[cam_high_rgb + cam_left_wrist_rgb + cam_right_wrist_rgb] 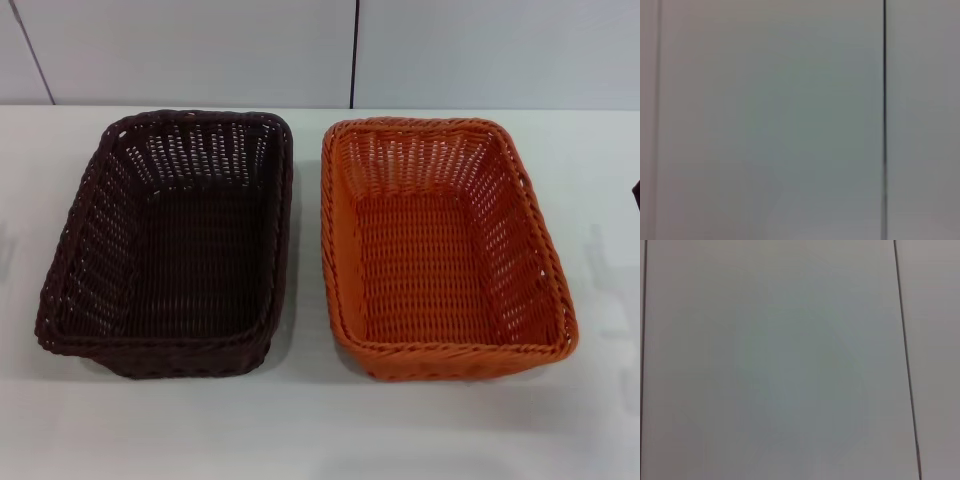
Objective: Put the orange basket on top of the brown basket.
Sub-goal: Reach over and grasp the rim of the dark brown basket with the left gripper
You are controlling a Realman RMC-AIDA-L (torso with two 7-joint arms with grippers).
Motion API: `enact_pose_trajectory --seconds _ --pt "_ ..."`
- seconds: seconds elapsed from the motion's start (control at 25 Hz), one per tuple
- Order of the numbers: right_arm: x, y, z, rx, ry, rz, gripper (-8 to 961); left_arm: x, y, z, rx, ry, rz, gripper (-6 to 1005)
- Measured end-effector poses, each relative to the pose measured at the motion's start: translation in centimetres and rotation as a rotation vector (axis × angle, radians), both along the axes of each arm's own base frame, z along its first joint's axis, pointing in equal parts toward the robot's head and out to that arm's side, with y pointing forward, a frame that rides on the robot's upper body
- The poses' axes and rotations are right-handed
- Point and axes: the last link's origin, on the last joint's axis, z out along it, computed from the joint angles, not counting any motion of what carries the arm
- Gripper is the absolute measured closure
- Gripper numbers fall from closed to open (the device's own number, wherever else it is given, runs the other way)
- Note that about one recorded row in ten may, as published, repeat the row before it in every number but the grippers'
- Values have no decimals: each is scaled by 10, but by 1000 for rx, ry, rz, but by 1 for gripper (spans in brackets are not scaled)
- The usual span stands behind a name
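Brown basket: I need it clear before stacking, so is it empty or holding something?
Empty. The head view shows the brown basket with only its bare woven floor and nothing inside.

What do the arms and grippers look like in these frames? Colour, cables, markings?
Nothing to report: neither arm nor gripper is identifiable. Head view shows only the brown basket and orange basket on the white table; a dark sliver touches the right edge. Both wrist views show blank panels.
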Motion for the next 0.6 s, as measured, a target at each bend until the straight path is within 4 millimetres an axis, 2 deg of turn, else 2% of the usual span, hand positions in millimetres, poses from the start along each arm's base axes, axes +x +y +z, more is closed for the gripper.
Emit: enact_pose_trajectory --seconds 0.04,0.08,0.2,0.24,0.28,0.32,0.36,0.4,0.44,0.48,0.52,0.6 --pt "0 1 0 0 0 1 242 12 12 16 -35 -24 -17 197" --pt "0 1 0 0 0 1 242 12 12 16 -35 -24 -17 197" --pt "0 1 0 -1 0 1 242 30 24 39 -105 -46 -8 197" --pt "0 1 0 -4 0 -1 242 47 30 53 -151 -52 8 198" --pt "0 1 0 -4 0 -1 242 47 30 53 -151 -52 8 198" --pt "1 0 0 -4 0 -5 242 56 33 59 -181 -51 25 198" --pt "2 0 0 -2 1 -10 242 76 37 66 -280 -46 87 198" --pt "2 0 0 -2 1 -10 242 76 37 66 -280 -46 87 198" --pt "3 0 0 -1 2 -15 242 86 39 67 -358 -33 138 198" --pt "4 0 0 -1 4 -19 242 86 39 67 -358 -33 138 198" --pt "4 0 0 -1 5 -22 242 100 41 63 -453 -7 178 199" --pt "4 0 1 0 5 -24 242 107 43 60 -500 13 189 199"
